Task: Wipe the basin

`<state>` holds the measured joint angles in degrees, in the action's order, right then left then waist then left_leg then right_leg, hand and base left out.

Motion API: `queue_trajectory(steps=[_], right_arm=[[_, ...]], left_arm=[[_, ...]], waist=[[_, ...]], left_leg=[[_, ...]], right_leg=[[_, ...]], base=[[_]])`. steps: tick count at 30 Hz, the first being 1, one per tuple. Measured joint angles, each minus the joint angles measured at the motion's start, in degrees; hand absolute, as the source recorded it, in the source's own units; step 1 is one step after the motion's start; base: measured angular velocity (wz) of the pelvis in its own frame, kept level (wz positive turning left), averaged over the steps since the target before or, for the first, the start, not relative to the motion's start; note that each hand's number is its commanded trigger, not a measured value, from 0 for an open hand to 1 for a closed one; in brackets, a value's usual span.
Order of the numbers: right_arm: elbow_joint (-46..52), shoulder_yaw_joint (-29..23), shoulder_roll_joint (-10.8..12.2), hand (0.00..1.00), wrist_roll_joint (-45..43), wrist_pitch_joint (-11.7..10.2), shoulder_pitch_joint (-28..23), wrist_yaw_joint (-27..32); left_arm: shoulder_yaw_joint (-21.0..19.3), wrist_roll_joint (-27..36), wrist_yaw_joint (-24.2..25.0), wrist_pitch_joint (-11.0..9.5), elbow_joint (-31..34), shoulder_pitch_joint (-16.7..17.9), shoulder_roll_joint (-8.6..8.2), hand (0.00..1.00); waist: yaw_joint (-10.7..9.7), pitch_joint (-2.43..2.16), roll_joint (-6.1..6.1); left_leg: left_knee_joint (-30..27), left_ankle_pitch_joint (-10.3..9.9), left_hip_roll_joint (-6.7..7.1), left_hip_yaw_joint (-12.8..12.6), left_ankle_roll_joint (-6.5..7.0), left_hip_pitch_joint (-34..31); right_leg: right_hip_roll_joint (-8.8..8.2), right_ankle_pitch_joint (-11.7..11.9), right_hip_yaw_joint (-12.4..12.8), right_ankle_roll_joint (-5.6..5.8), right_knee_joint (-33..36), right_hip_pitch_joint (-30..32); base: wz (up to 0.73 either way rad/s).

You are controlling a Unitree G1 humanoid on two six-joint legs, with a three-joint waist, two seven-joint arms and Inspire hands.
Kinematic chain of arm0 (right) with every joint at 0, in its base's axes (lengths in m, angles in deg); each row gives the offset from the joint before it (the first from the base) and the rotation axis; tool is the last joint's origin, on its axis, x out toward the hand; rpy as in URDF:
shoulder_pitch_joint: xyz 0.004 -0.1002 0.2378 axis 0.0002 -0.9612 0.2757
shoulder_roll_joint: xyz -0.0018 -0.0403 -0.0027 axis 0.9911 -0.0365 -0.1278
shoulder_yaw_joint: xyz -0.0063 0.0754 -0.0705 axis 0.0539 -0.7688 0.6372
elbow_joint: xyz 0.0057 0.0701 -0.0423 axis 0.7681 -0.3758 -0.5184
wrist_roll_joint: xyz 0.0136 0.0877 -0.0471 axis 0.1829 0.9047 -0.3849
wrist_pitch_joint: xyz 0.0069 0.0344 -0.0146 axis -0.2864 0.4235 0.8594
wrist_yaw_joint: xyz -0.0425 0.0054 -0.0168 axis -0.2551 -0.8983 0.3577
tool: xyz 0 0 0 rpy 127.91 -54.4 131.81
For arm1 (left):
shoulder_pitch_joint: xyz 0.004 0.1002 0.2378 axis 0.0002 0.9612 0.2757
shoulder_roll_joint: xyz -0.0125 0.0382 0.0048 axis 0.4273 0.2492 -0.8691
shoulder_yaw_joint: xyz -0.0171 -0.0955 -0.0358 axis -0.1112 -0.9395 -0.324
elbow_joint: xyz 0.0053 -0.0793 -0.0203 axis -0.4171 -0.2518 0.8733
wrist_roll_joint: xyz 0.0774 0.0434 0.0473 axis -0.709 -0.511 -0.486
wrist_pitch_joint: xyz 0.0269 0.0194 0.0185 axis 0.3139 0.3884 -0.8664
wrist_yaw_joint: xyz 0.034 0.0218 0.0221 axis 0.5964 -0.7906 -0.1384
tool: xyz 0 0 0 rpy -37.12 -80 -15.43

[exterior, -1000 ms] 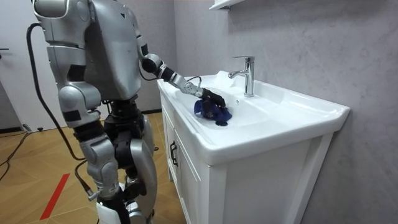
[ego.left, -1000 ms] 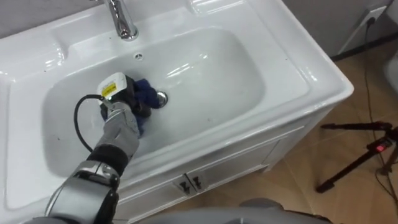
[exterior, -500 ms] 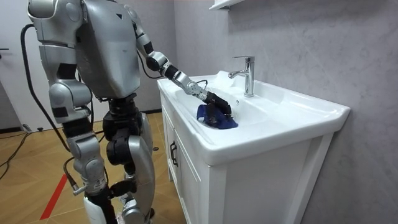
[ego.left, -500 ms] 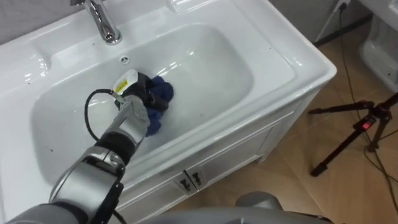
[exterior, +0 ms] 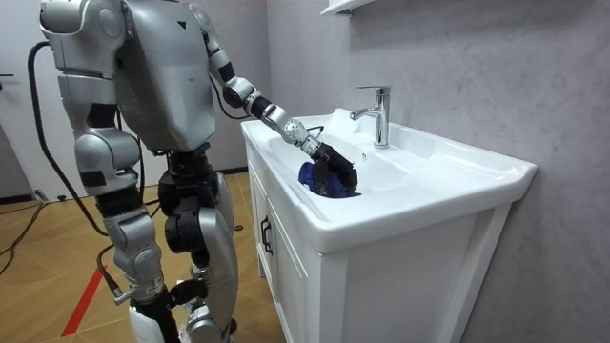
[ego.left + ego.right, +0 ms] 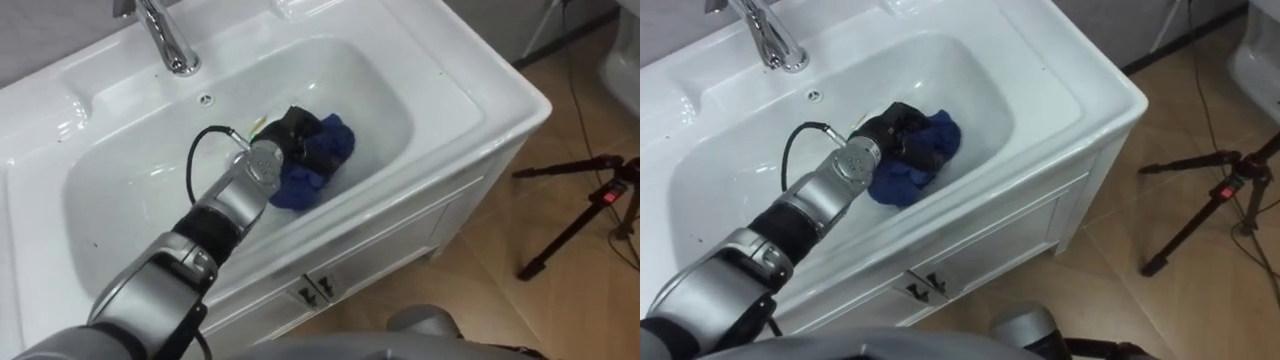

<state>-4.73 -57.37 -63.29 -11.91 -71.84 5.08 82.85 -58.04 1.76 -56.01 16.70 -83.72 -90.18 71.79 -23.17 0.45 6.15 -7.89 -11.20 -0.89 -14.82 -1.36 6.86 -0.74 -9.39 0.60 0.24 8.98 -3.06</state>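
Observation:
A white basin (image 6: 470, 90) is set in a white vanity, with a chrome tap (image 6: 165, 40) at its back edge. A crumpled blue cloth (image 6: 312, 172) lies in the bowl, right of its middle. My left hand (image 6: 290, 130) reaches in from the lower left, its dark fingers curled into the cloth and pressing it against the bowl. In the room view the robot stands at the vanity's front, left hand (image 5: 335, 167) down in the bowl on the cloth (image 5: 319, 181). The right hand (image 5: 122, 286) hangs low at its side.
An overflow hole (image 6: 205, 99) sits under the tap. The vanity's cabinet doors (image 6: 340, 285) are shut. A black tripod (image 6: 590, 215) stands on the wooden floor to the right, with a cable running past it.
My left hand has slid the blue cloth across the bowl, from near the drain toward the right side. The eye view has shifted a little with it.

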Motion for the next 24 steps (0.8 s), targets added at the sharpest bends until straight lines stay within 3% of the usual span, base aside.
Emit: queue_trajectory(steps=[11,20,24], right_arm=[[1.09,5.61,-0.36,0.0,1.17,-1.45,1.37,0.27],[2.04,6.85,0.03,0.0,4.35,-3.05,1.31,1.27],[2.16,6.85,0.63,0.0,4.35,-3.89,1.32,1.72]], left_arm=[[1.53,1.73,3.31,0.39,7.56,-0.07,0.01,1.0],[1.95,1.72,3.5,0.38,10.54,-0.06,0.0,1.0],[2.16,1.68,3.87,0.29,11.09,-0.06,-0.24,1.0]], waist=[[0.11,0.46,0.34],[0.96,0.59,0.12],[1.52,0.96,-0.4]], left_leg=[[0.08,-0.42,0.23,0.03,0.71,-0.74],[0.04,-0.59,0.33,0.84,0.99,-1.58],[0.07,-0.62,0.24,1.38,1.05,-1.6]], right_leg=[[-0.21,-0.18,-0.69,0.29,-0.45,0.22],[-0.34,-0.21,-1.11,0.4,-0.07,0.82],[-0.28,-0.21,-1.73,0.39,-0.14,0.55]], base=[[0.04],[0.0],[0.07]])
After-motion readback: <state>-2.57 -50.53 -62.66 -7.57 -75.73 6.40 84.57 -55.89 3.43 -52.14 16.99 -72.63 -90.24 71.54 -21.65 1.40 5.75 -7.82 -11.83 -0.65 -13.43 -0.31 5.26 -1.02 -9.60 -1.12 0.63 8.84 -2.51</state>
